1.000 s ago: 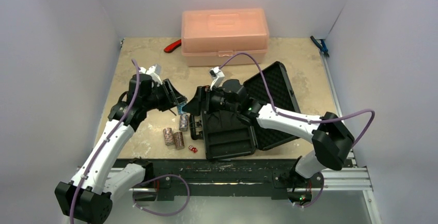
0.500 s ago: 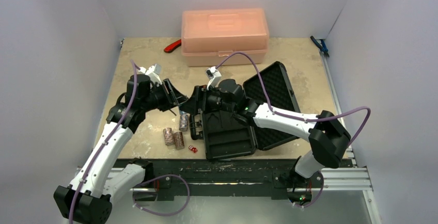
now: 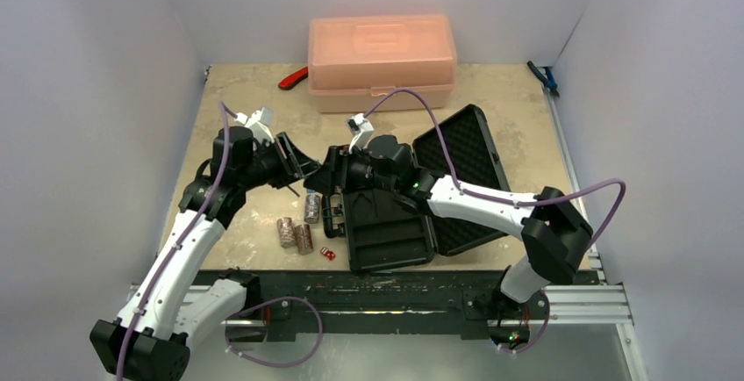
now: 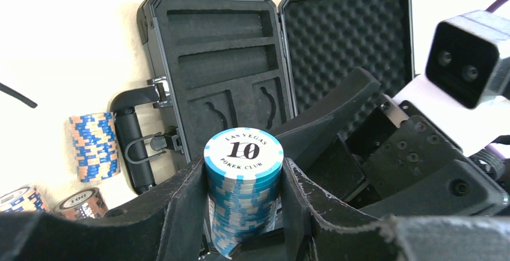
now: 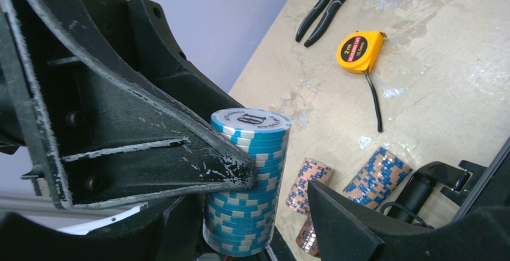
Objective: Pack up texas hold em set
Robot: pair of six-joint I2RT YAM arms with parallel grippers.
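Beside the briefcase (image 3: 395, 236), left claw (image 4: 245, 174) clenches the blue chip stack (image 4: 243, 150), right claw (image 3: 323, 175) open around it; handover I'd guess, right squeezes next.

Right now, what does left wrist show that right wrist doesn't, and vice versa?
Left wrist only: the open briefcase with empty foam slots and egg-crate lid, plus the right arm's camera. Right wrist only: the yellow tape measure and the pliers. Both: the blue chip stack clamped in the left hand, orange-and-blue chip stacks beside the case, and the briefcase handle.
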